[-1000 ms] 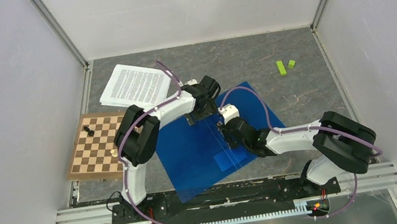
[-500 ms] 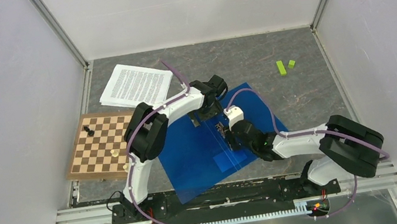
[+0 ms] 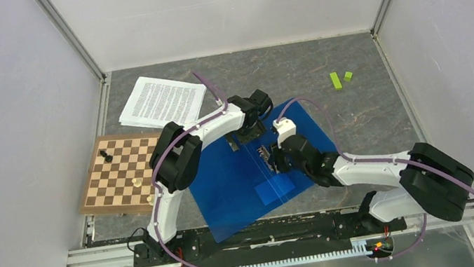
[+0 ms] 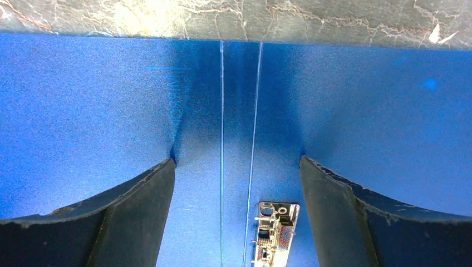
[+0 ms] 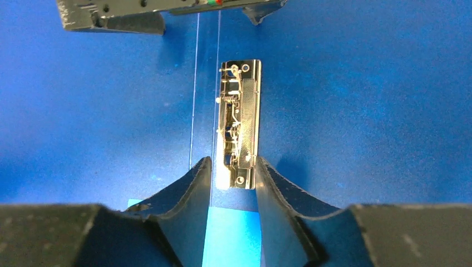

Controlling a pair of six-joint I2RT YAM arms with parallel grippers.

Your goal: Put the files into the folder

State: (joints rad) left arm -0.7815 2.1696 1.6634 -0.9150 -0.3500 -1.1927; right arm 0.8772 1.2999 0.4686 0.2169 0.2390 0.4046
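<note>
Quick note for you: over the last second the right pincer (image 3: 274, 156) rose a little, elbow swinging out right, and the left pincer (image 3: 248, 130) nudged right and then stayed put. The right wrist view now has the right fingers narrowed and straddling the near end of the metal clip (image 5: 239, 122). I can't tell whether they actually pinch it. The left pincer is spread wide, with its fingertips (image 4: 167, 167) planted on the blue either side of the spine at the far edge, so it looks like a hold-down. My read is that you're setting up to lift the clip — no loading has started. The folder (image 3: 229, 191) lies open and flat mid-worktop. Its long axis runs near-left to far-right, and the spine and clip cross it, pointing roughly far to near. The files (image 3: 162, 102) sit far-left beyond the chessboard (image 3: 120, 176), well apart from the folder, with their long axis skewed toward the near-right.
</note>
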